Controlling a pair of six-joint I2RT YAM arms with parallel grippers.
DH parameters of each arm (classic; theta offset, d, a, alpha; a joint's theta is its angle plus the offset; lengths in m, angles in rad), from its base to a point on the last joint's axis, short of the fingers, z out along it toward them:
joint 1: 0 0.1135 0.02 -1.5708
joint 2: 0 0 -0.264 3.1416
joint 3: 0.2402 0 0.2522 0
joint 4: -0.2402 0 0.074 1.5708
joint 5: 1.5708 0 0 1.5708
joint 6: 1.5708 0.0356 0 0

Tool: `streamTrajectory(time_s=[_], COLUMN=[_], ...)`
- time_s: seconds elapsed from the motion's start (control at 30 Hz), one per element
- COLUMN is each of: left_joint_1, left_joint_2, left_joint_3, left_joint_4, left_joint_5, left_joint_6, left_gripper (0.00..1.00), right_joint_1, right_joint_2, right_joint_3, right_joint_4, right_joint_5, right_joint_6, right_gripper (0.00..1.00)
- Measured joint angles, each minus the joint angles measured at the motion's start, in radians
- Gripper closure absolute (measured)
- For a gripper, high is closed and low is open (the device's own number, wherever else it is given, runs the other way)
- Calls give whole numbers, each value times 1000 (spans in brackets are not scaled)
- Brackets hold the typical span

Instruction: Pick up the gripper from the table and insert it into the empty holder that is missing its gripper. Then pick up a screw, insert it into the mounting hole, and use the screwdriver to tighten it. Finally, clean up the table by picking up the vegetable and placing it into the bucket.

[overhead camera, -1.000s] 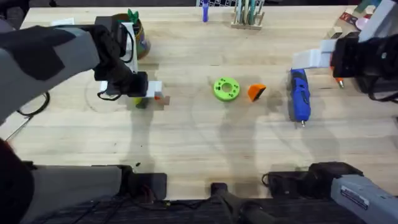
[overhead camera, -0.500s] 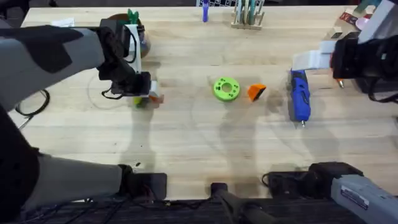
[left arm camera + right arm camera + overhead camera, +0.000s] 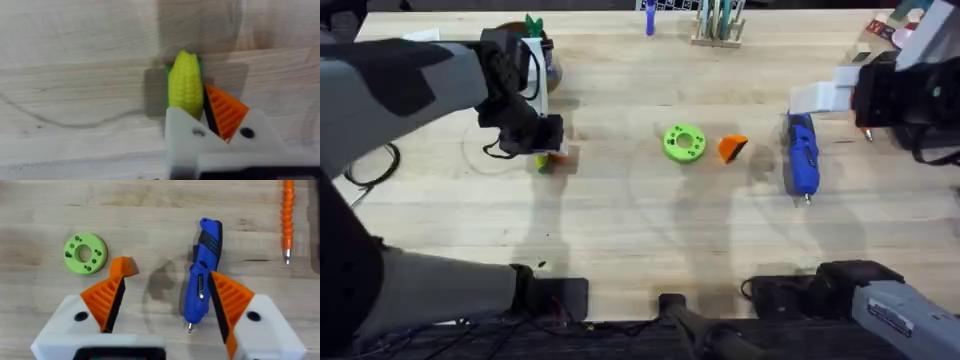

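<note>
our left gripper [image 3: 200, 112] sits low at the left of the overhead frame, shut beside the corn [image 3: 185, 84], which lies on the table [image 3: 620, 230]. we should squeeze firmly before lifting toward the bucket [image 3: 535, 48] at upper left. our right gripper [image 3: 162, 305] hangs wide above the screwdriver [image 3: 202, 272], the loose gripper [image 3: 731, 148] mid-frame.
</note>
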Motion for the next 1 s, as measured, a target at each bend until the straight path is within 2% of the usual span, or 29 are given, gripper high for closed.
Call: streamTrajectory(time_s=[0.3,0.57,0.77,1.0], left_joint_1=[2,2,2,2], left_joint_2=[4,-141,-237,-261], left_joint_3=[92,202,217,217], left_joint_4=[-107,-143,-163,-174], left_joint_5=[-15,-13,-10,-10], left_joint_6=[0,0,0,0], left_gripper=[997,997,997,996], right_joint_1=[0,0,0,0], right_joint_2=[0,0,0,0], right_joint_3=[0,0,0,0], right_joint_4=[-1,-1,-1,-1], right_joint_5=[0,0,0,0], right_joint_6=[0,0,0,0], right_gripper=[10,9,10,10])
